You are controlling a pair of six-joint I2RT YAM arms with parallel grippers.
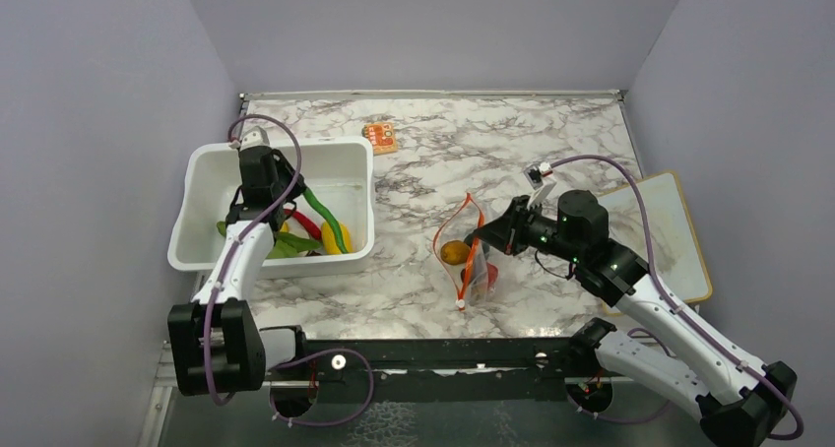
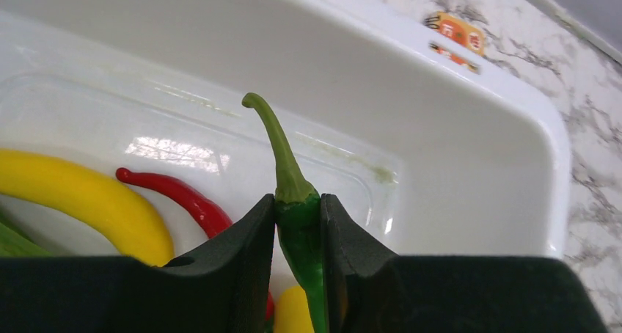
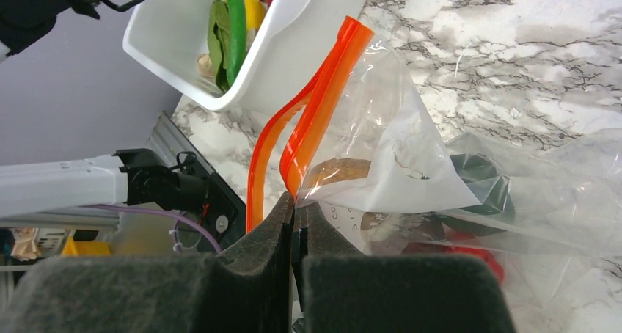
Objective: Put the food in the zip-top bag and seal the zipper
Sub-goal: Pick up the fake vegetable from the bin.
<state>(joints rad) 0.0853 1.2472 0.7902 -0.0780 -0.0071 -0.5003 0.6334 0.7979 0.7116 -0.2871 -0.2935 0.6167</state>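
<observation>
Green chilli clamped in left tool; right wrist view reveals right tool pinching zipper.

Overhead view, close wrist views, tub shared

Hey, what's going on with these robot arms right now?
The left gripper is shut on a green chilli inside the white tub, with a banana and a red chilli lying nearby. The right gripper pinches the zipper edge of the zip-top bag, holding its mouth open. The bag already holds a brown-orange lump and something red.
</observation>
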